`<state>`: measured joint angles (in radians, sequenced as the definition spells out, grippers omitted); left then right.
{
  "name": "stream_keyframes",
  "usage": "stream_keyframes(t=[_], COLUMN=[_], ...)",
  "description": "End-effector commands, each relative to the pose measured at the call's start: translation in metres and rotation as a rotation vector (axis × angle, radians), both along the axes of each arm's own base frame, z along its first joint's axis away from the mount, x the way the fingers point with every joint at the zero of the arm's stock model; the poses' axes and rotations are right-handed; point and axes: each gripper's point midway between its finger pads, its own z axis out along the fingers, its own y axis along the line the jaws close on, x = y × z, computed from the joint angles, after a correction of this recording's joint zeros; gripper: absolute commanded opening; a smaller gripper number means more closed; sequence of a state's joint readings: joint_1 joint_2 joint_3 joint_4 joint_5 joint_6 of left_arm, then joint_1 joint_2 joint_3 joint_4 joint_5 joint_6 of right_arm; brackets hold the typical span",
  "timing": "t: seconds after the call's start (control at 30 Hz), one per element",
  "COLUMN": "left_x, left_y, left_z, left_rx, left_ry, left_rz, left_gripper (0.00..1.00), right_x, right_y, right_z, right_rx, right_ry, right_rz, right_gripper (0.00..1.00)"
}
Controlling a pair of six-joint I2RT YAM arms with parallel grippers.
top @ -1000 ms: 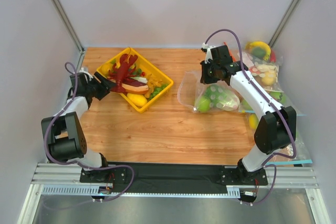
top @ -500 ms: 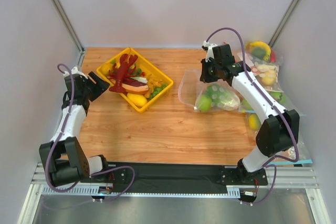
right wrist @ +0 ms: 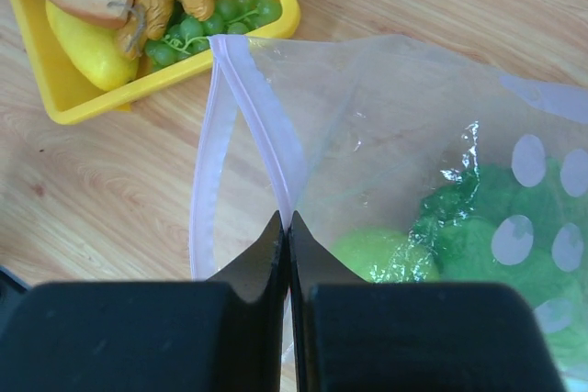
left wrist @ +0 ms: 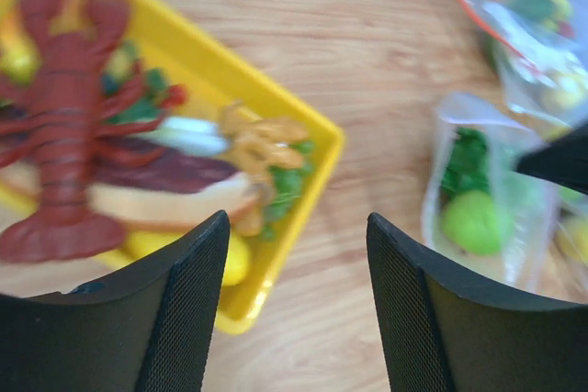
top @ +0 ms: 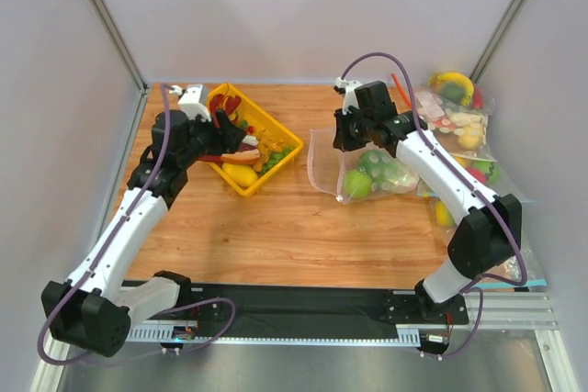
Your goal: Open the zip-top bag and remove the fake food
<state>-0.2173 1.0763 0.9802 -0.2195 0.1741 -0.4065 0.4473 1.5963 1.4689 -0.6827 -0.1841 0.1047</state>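
Observation:
The clear zip-top bag [top: 323,164] lies right of centre with its mouth gaping toward the tray. My right gripper [right wrist: 286,219] is shut on the upper lip of its pale pinkish zip strip [right wrist: 260,115], and from above the right gripper [top: 344,141] sits at the bag's mouth. Inside the bag are a round green fruit [right wrist: 378,254] and a green-and-white lettuce head [right wrist: 501,227]. The red lobster [left wrist: 62,130] lies in the yellow tray [left wrist: 308,121]. My left gripper [left wrist: 296,223] hovers open above the tray's left part, holding nothing, and it hides most of the lobster from above.
The tray [top: 280,128] also holds a toy hot dog [left wrist: 165,197], yellow fruits [top: 241,174] and green bits. Other filled clear bags [top: 459,121] are piled at the back right corner. Grey walls close in the left, right and back sides.
My left arm has swung from the table's left edge up and right to above the tray. My right gripper has drawn the bag's lip slightly leftward, and the bag lies about where it was.

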Motion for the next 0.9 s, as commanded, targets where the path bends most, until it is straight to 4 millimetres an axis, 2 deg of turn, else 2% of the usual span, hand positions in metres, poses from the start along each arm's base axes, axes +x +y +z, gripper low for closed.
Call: stream_keyframes(t=[0.0, 0.03, 0.1, 0.13, 0.17, 0.23, 0.27, 0.33, 0.4, 0.43, 0.47, 0.6, 0.7, 0.87], left_x=[-0.004, -0.011, -0.011, -0.018, -0.015, -0.024, -0.023, -0.031, -0.030, -0.031, -0.031, -0.031, -0.039, -0.046], left_y=[-0.043, -0.066, -0.095, -0.117, -0.131, -0.161, -0.174, -0.196, -0.212, -0.219, -0.226, -0.241, -0.252, -0.267], left_z=[0.028, 0.036, 0.036, 0.043, 0.029, 0.031, 0.018, 0.013, 0.000, 0.001, -0.009, -0.021, -0.029, -0.063], left_rx=[0.023, 0.015, 0.026, 0.027, 0.059, 0.078, 0.097, 0.130, 0.139, 0.134, 0.134, 0.132, 0.119, 0.151], left_ry=[-0.087, -0.112, -0.138, -0.155, -0.136, -0.156, -0.134, -0.152, -0.139, -0.141, -0.121, -0.103, -0.102, -0.045], left_rz=[-0.153, -0.225, -0.318, -0.381, -0.428, -0.520, -0.562, -0.633, -0.676, -0.694, -0.719, -0.751, -0.784, -0.808], left_gripper=[0.67, 0.67, 0.67, 0.67, 0.66, 0.66, 0.65, 0.64, 0.63, 0.63, 0.62, 0.61, 0.61, 0.63], right_x=[-0.002, -0.004, -0.007, -0.009, -0.010, -0.015, -0.017, -0.023, -0.031, -0.036, -0.039, -0.042, -0.045, -0.046], right_y=[0.013, 0.015, 0.017, 0.019, 0.020, 0.023, 0.023, 0.029, 0.035, 0.039, 0.041, 0.042, 0.044, 0.049], right_z=[0.037, 0.037, 0.040, 0.039, 0.040, 0.044, 0.045, 0.053, 0.059, 0.066, 0.069, 0.074, 0.074, 0.077], right_rx=[0.059, 0.066, 0.078, 0.087, 0.093, 0.117, 0.127, 0.166, 0.203, 0.236, 0.254, 0.275, 0.285, 0.320], right_ry=[-0.088, -0.086, -0.085, -0.077, -0.074, -0.073, -0.070, -0.073, -0.065, -0.070, -0.069, -0.074, -0.061, -0.053], right_rz=[0.033, 0.043, 0.054, 0.063, 0.066, 0.084, 0.090, 0.120, 0.154, 0.185, 0.192, 0.202, 0.207, 0.214], right_gripper=[0.00, 0.00, 0.00, 0.00, 0.00, 0.00, 0.00, 0.00, 0.00, 0.00, 0.00, 0.00, 0.00, 0.00])
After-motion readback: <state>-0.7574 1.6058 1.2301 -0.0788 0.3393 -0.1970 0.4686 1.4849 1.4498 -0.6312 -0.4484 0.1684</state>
